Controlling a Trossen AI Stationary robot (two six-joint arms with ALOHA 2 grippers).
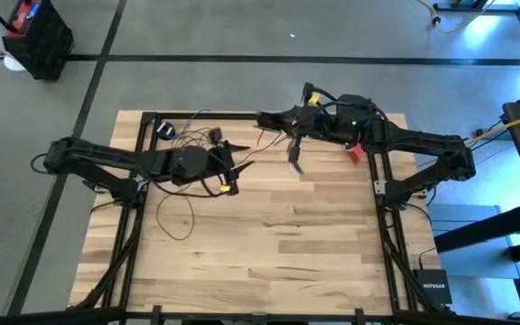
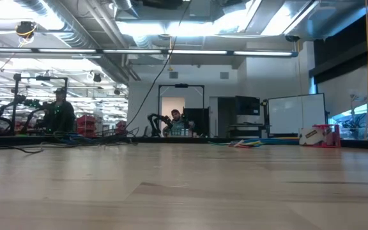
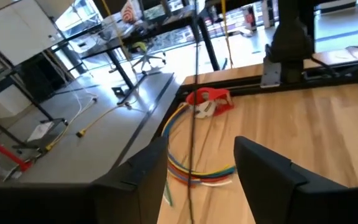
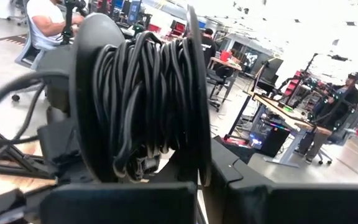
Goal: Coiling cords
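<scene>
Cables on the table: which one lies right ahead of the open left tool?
The short bundle of multicoloured wires, curved by the red object; the thin dark cord runs between that arm's fingers.

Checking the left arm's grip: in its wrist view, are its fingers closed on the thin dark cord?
No: the left gripper's fingers stand apart, and the cord runs free between them.

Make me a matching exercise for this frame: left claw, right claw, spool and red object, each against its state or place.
1 left claw
2 right claw
3 spool
4 red object

a wound with black cord
b open, a thin cord running between its fingers
c shut
d on the table beside the multicoloured wires

Pairs: 1-b, 2-c, 3-a, 4-d
</scene>
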